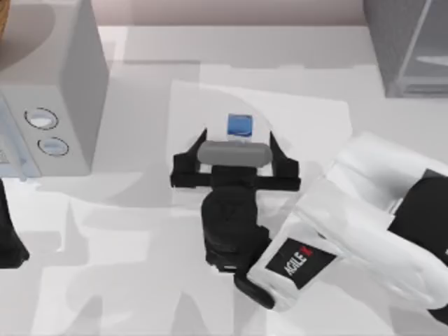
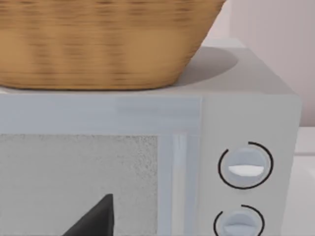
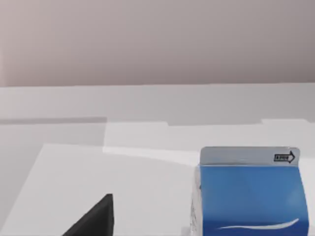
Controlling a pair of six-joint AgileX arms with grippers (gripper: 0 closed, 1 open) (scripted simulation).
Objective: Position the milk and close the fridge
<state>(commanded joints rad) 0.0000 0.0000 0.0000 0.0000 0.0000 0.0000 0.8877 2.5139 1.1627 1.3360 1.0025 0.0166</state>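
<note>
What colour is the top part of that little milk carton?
Blue, under a pale grey ridge; the milk carton shows it best in the right wrist view.

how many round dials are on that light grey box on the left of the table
2: both sit on the front of the light grey box at the table's left, one dial above the other dial. More could be hidden beyond the frame.

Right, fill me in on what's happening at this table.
The right gripper is at mid-table with its fingers open on either side of the milk, which stands upright; it has not closed on it. The fridge sits at the table's far right corner, well away from the milk. The left gripper is parked at the left edge, facing a microwave with a basket on top.
</note>
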